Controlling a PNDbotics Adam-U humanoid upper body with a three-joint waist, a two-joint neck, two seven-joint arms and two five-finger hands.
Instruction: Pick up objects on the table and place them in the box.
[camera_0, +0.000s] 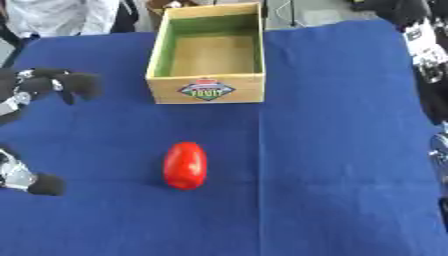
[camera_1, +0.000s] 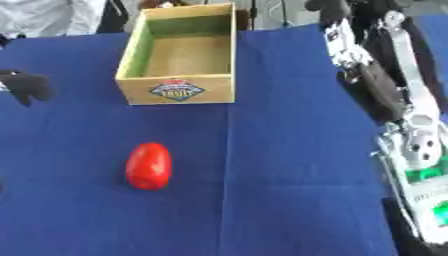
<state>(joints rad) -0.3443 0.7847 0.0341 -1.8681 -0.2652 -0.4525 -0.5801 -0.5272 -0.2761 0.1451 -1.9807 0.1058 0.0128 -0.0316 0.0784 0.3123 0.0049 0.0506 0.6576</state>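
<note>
A: Box (camera_0: 207, 89) first. What is it like?

B: It is an open wooden box with green inside walls and a fruit label on its front. It sits on the blue cloth table (camera_0: 332, 150), at the far side.

A: Where is the thing to pick up?

B: The smooth red oval fruit (camera_0: 185, 165) lies on the cloth on the near side of the box, well apart from it and a little to the left of the box's label. Nothing touches it.

A: And the hands?

B: The black left hand (camera_0: 48, 85) shows left of the box, by the picture's edge. Its fingers are open, and it holds nothing. The right hand (camera_1: 350, 47) is right of the box, up near the far corner, on a black and silver arm. I cannot tell if its fingers are bent or straight.

A: Is anything in the box?

B: I see only its bare wooden floor.
</note>
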